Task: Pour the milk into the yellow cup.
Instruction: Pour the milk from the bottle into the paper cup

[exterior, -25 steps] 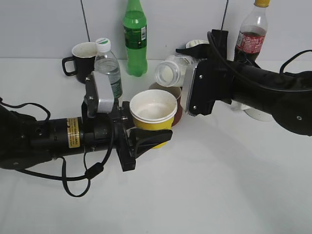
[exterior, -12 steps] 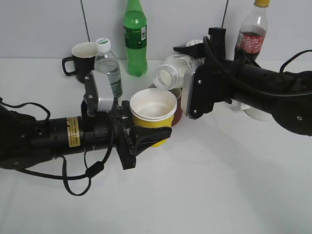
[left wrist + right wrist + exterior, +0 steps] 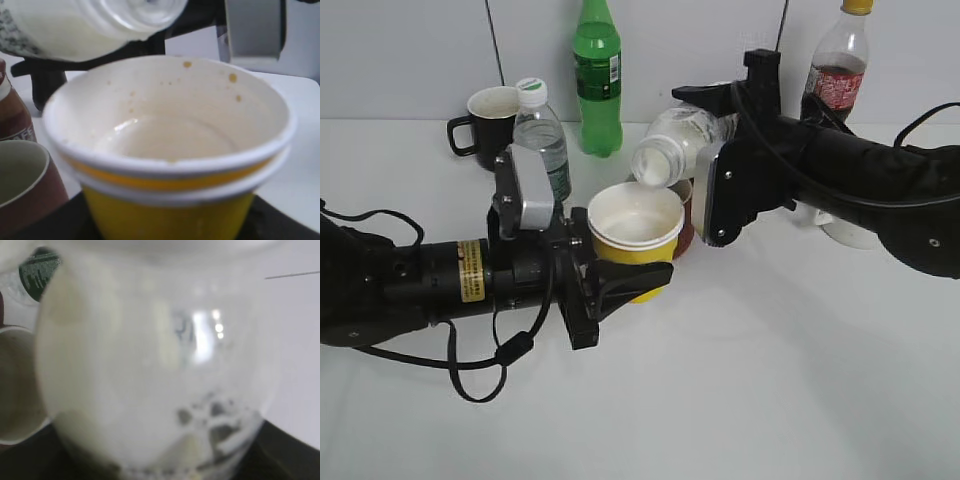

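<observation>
My left gripper [image 3: 620,278] is shut on the yellow cup [image 3: 634,238] and holds it upright above the table; the cup [image 3: 165,150] fills the left wrist view, with a little pale liquid at its bottom. My right gripper [image 3: 720,110] is shut on the milk bottle [image 3: 670,145], tilted mouth-down to the left, its open neck just above the cup's far rim. The bottle shows at the top of the left wrist view [image 3: 85,25] and fills the right wrist view [image 3: 150,365], blurred, with milk inside. No stream of milk is visible.
A dark red mug [image 3: 685,215] stands behind the cup. At the back stand a dark mug [image 3: 488,115], a clear water bottle [image 3: 542,135], a green bottle [image 3: 597,75] and a cola bottle [image 3: 837,70]. A white object [image 3: 850,232] lies behind the right arm.
The right gripper has tipped the milk bottle further, lowering its mouth to the left toward the cup's rim. The left gripper and cup have stayed in place.
</observation>
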`<control>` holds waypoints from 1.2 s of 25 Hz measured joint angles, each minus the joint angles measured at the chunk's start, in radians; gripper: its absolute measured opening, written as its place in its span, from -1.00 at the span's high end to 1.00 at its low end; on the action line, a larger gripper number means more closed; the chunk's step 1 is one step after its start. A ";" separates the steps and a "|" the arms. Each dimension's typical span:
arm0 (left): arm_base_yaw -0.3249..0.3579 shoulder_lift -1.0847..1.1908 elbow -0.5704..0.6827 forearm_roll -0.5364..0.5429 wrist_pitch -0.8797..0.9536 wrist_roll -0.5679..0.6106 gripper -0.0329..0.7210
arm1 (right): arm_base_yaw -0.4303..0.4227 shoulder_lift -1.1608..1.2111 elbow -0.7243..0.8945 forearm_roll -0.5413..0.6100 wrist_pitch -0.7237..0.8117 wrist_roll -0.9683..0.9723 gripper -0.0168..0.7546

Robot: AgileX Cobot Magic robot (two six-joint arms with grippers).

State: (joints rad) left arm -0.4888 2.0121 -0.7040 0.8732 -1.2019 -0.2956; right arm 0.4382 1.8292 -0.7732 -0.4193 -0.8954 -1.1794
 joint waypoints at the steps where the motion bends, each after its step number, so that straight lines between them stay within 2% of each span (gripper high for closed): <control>1: 0.000 0.000 0.000 0.005 0.000 0.000 -0.12 | 0.000 0.000 0.000 0.000 0.000 -0.005 -0.20; 30: 0.000 0.000 0.000 0.050 0.000 0.000 -0.11 | 0.000 0.000 0.000 -0.005 -0.038 -0.107 -0.20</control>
State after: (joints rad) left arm -0.4888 2.0121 -0.7040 0.9233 -1.2019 -0.2956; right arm 0.4382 1.8292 -0.7732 -0.4240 -0.9329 -1.2866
